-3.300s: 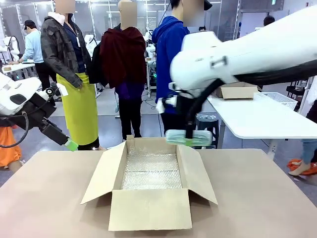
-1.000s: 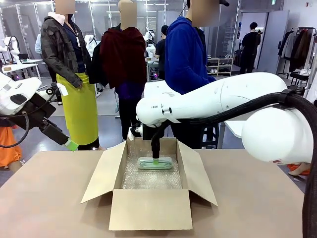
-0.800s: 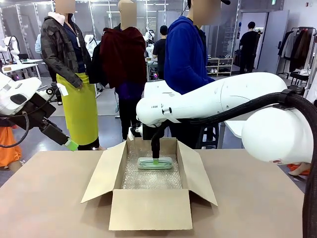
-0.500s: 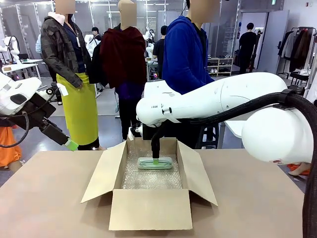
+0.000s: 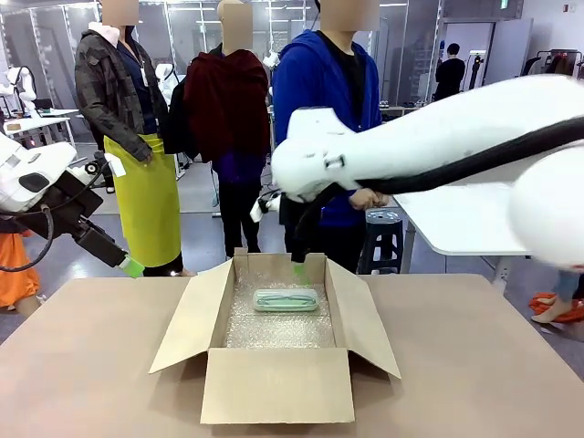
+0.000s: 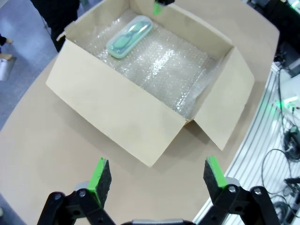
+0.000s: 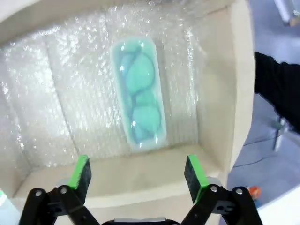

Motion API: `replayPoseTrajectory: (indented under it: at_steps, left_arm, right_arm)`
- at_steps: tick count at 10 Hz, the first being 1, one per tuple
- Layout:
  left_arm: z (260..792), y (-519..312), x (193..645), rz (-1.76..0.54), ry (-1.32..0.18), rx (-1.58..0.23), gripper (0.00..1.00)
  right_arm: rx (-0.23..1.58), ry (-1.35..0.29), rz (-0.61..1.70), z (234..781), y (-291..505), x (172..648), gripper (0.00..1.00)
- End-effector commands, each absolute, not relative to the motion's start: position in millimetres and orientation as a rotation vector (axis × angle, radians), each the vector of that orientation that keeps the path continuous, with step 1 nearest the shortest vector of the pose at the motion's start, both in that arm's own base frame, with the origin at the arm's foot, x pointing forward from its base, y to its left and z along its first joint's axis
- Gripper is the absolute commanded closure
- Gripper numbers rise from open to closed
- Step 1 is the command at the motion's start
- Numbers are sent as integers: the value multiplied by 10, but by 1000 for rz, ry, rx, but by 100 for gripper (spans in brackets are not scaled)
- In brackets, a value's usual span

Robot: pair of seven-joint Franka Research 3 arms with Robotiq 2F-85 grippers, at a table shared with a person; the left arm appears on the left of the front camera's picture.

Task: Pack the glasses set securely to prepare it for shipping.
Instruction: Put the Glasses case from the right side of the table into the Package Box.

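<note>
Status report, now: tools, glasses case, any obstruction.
Left tool open, empty, clear of the cardboard box. Right tool open, empty, above mint-green glasses case. Case flat on bubble wrap, box flaps open.

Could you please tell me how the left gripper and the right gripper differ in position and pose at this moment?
The right gripper hangs over the far end of the open brown cardboard box, just above the pale mint-green oblong glasses case lying on the bubble wrap. The left gripper is off to the left, well clear of the box. The right gripper points straight down, while the left gripper is angled towards the box. Both are open and empty.
</note>
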State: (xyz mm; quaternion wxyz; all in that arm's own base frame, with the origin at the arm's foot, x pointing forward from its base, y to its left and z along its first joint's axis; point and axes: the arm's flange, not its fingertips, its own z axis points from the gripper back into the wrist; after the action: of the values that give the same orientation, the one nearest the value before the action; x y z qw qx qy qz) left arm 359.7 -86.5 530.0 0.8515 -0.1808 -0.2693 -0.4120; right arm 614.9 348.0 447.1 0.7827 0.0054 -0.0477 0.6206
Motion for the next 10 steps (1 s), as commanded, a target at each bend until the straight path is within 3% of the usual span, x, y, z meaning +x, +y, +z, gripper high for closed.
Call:
replayPoseTrajectory:
  at_steps: [1,5,10]
  left_arm:
    - [5311,-837,3600,-888,-568,-392,0]
    - [5311,-837,3600,-888,-568,-392,0]
    - [5311,-837,3600,-888,-568,-392,0]
  right_arm:
    - [52,-203,1201,4464,3049,5494,0]
    - [201,-278,887,4736,2386,4780,0]
    - [163,-462,557,4942,1278,3491,0]
